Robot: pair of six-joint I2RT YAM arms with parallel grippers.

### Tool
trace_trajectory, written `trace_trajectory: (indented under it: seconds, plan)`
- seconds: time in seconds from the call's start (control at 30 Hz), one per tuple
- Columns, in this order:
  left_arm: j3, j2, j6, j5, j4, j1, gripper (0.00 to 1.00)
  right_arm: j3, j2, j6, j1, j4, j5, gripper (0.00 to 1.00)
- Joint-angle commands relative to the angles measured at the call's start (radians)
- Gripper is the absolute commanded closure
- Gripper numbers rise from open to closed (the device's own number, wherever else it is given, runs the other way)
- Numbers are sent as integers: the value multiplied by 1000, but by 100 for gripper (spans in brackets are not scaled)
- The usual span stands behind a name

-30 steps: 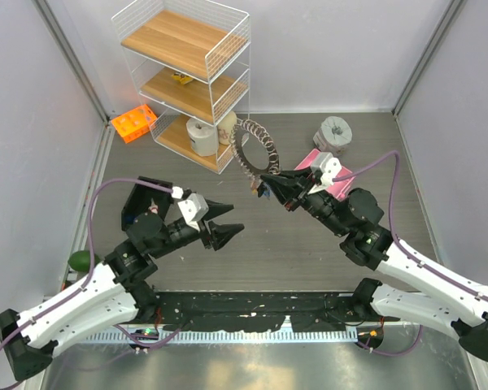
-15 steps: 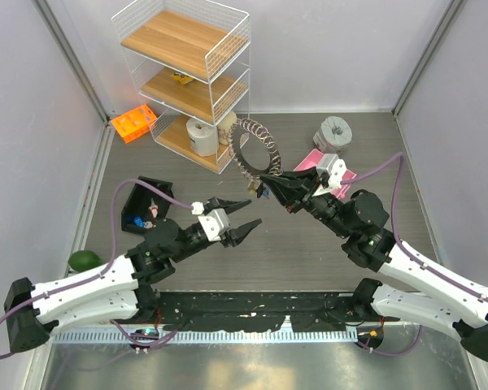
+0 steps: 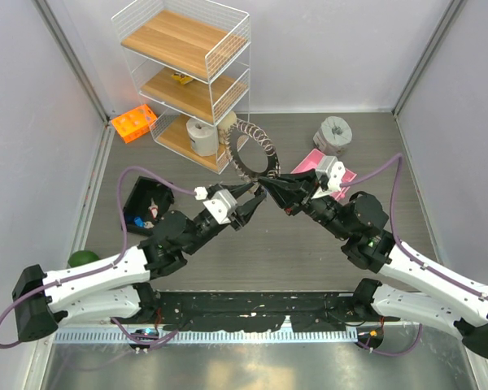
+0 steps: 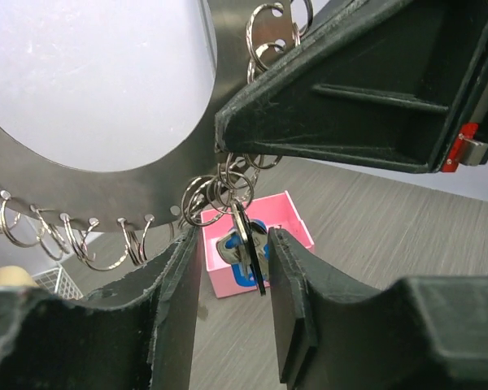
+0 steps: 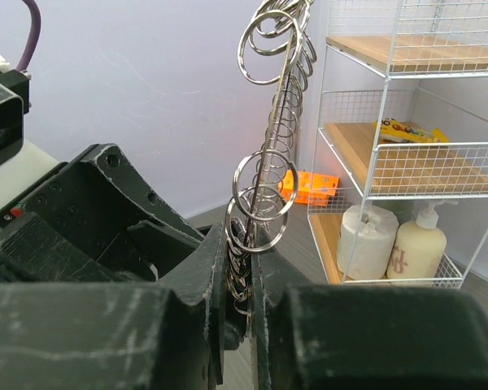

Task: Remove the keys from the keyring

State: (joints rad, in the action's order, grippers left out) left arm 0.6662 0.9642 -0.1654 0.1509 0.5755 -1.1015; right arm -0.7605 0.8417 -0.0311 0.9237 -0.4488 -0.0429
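Keyring held up off the desk, keys hanging between the other arm's fingers.

Keyring (image 3: pixel 263 140) stands on edge in the air in front of the wire shelf (image 3: pixel 187 73), above the grey desk (image 3: pixel 268 244), a flat silvery loop fringed with small split rings. The right end effector (image 3: pixel 264 180) is clamped on its lower rim; its own wrist view shows the band pinched tight between the two black fingers. Below that grip the keys (image 4: pixel 242 244), a blue head and a silvery one showing, dangle from a bunch of split rings. The left end effector (image 3: pixel 256 195) reaches up from below with its jaws narrow, one finger on either side of the keys. A sliver of the pink box (image 4: pixel 285 219) behind shows between the keys and one finger; whether the other finger touches them I cannot tell.
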Motion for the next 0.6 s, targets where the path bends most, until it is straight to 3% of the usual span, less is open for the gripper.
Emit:
trace_trajectory:
  seconds: [0.0,0.33,0.37,0.57]
  plan:
    - [55,5,-3,26,72,-5,60,-25,-24,13,10,-105,24,95]
    - [95,-2,24,64,-38,-6,95,-13,-29,20,14,-107,40,95]
    - [104,-10,47,87,-77,-6,100,-10,-30,23,14,-99,78,95]
    - [263,-62,231,90,-572,-6,100,27,-30,-29,14,30,313,95]
